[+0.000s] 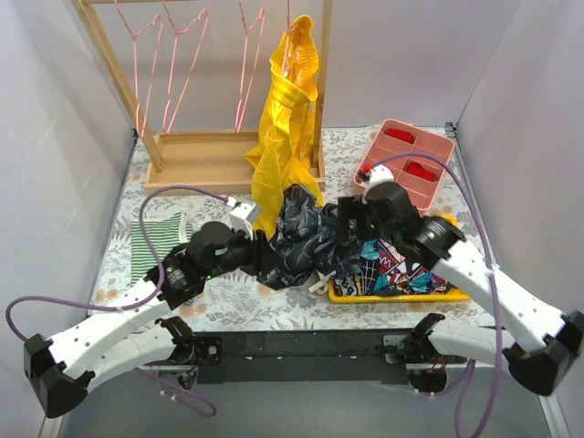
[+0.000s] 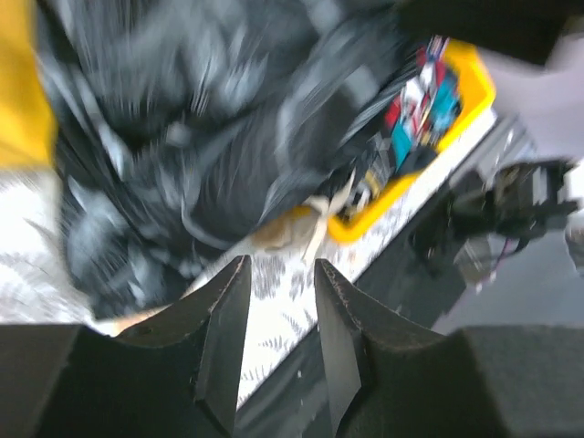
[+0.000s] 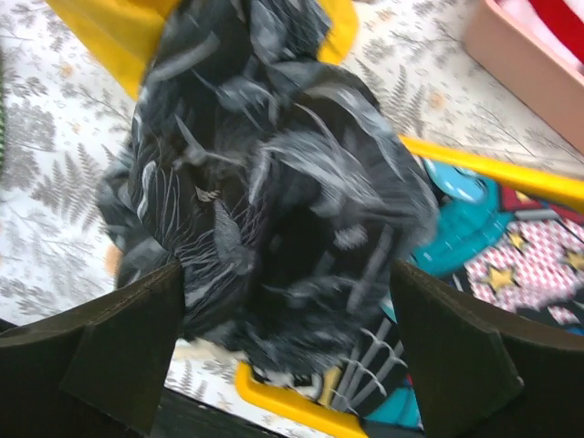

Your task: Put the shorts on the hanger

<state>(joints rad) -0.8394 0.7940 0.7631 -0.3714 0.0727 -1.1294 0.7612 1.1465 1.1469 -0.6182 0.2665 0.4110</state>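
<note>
The shorts [image 1: 306, 237] lie in a crumpled dark heap with pale leafy print, partly over the left end of the yellow tray [image 1: 392, 295]. Their white drawstring [image 1: 319, 283] trails onto the tablecloth. My left gripper [image 1: 265, 251] is part open and empty at the heap's left edge; in the left wrist view [image 2: 281, 274] only tablecloth shows between the fingers, with the shorts [image 2: 210, 155] just ahead. My right gripper [image 1: 351, 219] is wide open at the heap's right side; in the right wrist view [image 3: 285, 274] the shorts [image 3: 274, 201] bulge between the fingers. Pink wire hangers [image 1: 182, 55] hang on the rack at the back.
A wooden rack frame [image 1: 210, 160] stands at the back left, with a yellow garment [image 1: 287, 128] hanging from it. A multicoloured spider-web cloth [image 1: 392, 265] lies in the yellow tray. A pink compartment tray [image 1: 438, 151] sits at the back right. A green striped cloth [image 1: 155, 242] lies left.
</note>
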